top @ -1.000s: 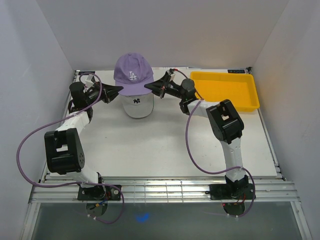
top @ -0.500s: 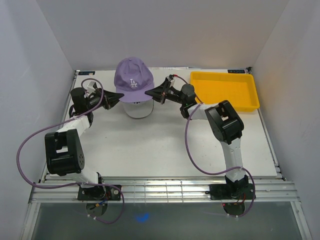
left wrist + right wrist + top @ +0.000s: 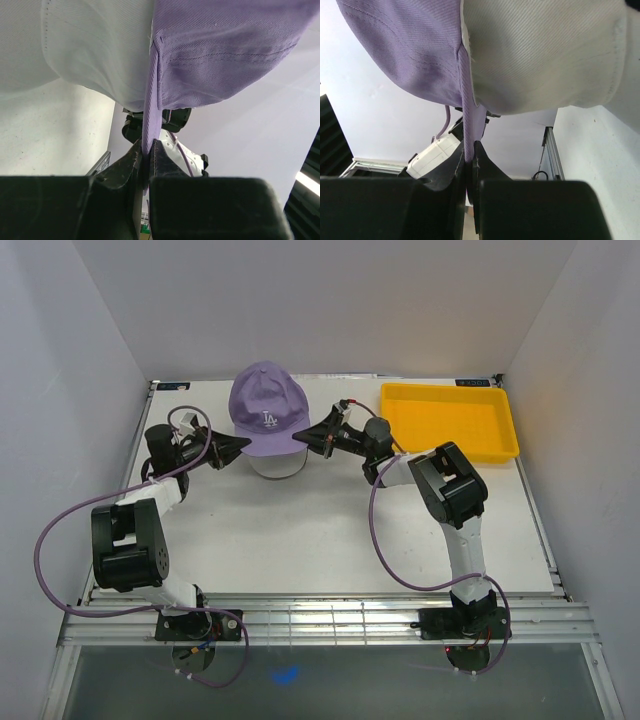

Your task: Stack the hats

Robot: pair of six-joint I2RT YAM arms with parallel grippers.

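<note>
Workspace seen from above. A flat white tabletop (image 3: 300,530) lies inside a booth of plain white walls (image 3: 330,300). A shallow yellow plastic tray (image 3: 460,457) stands at its far right corner.

To the left of the tray, near the back wall, is a purple fabric baseball cap with a white crown logo (image 3: 266,410). It is pinched at its lower edge from both sides. The left gripper (image 3: 243,443) is clamped on the side farther from the tray. The right gripper (image 3: 297,436) is clamped on the side nearer the tray. Both wrist views show the jaws pressed tight on a purple fold.

The purple cap covers a white fabric baseball cap (image 3: 275,466). From above only its rounded brim shows, pointing toward the arm bases. Its crown is hidden, and whatever lies beneath it cannot be made out. In the wrist views the white fabric fills the frame beside the purple. Whether the purple crown is fully seated on it cannot be told.

The purple cables (image 3: 390,540) loop from each arm over the tabletop.
</note>
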